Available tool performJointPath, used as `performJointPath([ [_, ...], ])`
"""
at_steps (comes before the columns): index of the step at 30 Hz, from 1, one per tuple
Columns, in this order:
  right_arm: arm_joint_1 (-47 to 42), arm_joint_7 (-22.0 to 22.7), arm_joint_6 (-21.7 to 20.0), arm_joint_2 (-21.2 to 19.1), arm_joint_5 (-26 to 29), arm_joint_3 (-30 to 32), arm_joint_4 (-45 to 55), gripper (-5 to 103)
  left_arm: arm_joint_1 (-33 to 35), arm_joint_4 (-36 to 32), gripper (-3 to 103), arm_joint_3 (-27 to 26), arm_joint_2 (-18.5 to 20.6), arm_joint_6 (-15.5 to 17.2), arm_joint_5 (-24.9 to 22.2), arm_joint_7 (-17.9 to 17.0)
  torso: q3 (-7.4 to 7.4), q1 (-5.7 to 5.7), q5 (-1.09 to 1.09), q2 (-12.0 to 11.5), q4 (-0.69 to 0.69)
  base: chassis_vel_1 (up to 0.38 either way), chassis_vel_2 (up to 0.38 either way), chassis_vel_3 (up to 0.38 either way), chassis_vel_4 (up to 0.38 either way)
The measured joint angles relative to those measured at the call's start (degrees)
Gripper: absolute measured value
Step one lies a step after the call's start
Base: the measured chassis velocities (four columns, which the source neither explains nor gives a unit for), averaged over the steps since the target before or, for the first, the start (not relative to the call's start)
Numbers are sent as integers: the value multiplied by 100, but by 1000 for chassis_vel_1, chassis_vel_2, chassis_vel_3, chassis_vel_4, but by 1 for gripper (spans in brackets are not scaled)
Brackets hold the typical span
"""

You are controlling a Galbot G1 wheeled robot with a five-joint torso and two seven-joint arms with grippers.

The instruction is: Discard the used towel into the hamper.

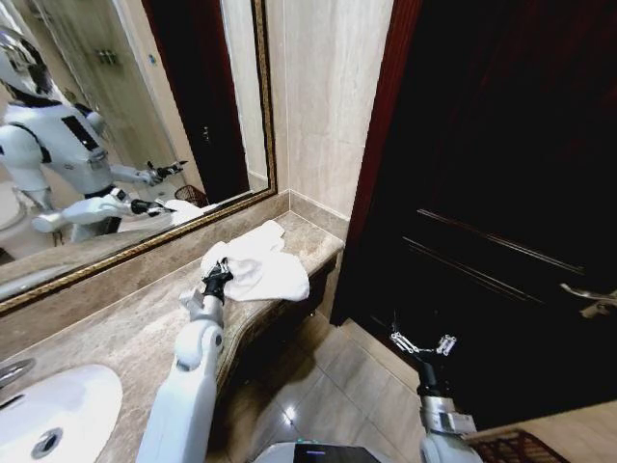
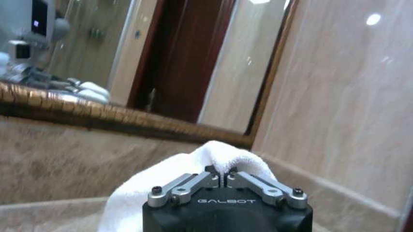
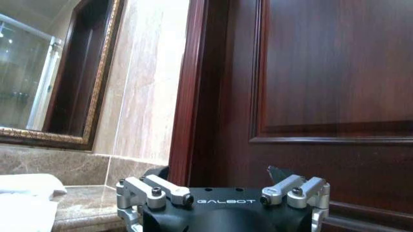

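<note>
The towel [image 1: 255, 262] is white and lies crumpled on the marble countertop [image 1: 125, 333], near the counter's far end, just below the gilt-framed mirror [image 1: 125, 116] and close to the tiled wall corner. Part of the fabric hangs slightly over the counter's front edge.

The left gripper [image 1: 216, 281] is positioned at the near edge of the towel. In the left wrist view, its jaws are drawn together with a raised fold of the towel [image 2: 219, 157] pinched between them; the remaining cloth spreads below and to the side of the gripper [image 2: 225, 175]. The left arm extends across the countertop from beside the white sink basin [image 1: 53, 415].

The right gripper [image 1: 422, 344] is held just above counter height over the tiled floor [image 1: 328, 395], in front of the dark wooden door [image 1: 492, 193] and well apart from the counter. In the right wrist view its jaws are spread wide with nothing between them [image 3: 223, 191]; the door panel and the counter end with a portion of the towel [image 3: 26, 191] are visible beyond.

The hamper [image 1: 516, 449], a dark reddish-brown woven basket, is partly visible at the lower edge of the head view, on the floor just beside the right arm and below the door handle [image 1: 590, 299].
</note>
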Motion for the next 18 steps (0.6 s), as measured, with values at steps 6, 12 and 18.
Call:
performJointPath([
  [6,-78,-97,41,31,31,-21,56,100,541,-678,2,16,-129,-403,81,111,0,0,0,0,-1,0,0,0,0],
  [12,-158,-293,68,120,79,-97,186,100,1084,-1241,2,110,-315,-693,306,-36,0,0,0,0,-1,0,0,0,0],
  [18,-160,-163,80,130,137,-79,396,100,1446,-1556,2,139,-389,-817,685,-108,0,1,0,0,0,0,0,0,0],
])
